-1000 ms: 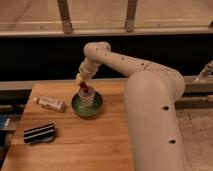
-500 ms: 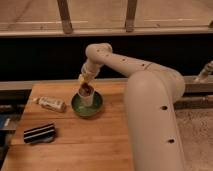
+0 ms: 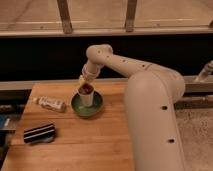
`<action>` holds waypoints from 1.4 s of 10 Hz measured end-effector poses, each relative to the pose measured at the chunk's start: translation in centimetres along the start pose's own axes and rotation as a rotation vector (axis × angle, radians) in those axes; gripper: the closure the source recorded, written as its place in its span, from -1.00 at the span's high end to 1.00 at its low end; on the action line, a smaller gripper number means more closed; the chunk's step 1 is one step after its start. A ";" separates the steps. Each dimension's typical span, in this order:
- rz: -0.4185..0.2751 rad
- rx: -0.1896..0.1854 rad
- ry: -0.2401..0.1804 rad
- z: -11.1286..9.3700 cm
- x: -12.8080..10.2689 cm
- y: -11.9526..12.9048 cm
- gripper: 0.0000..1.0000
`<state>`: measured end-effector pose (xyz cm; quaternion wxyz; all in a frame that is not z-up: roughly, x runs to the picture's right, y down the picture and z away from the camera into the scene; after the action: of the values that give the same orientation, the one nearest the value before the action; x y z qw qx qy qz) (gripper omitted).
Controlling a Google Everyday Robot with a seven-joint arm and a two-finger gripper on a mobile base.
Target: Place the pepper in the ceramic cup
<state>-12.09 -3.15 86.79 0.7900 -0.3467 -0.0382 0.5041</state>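
Pincer (image 3: 86, 83) lowered from a second ago, now at cup (image 3: 86, 97) mouth in bowl (image 3: 95, 107), narrow around pepper (image 3: 87, 89), release pending

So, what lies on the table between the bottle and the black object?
Only bare wood, seen in the camera view, between bottle and black object; gripper is over the cup.

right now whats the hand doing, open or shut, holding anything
Hand: shut, directly above the ceramic cup that stands in the green bowl. Something dark red shows at the cup's mouth, probably the pepper; whether it is gripped cannot be told.
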 end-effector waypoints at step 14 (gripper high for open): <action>-0.042 0.029 -0.026 -1.3 -0.5 0.8 -0.96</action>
<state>-12.37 -4.03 85.47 0.8049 -0.3277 -0.0481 0.4924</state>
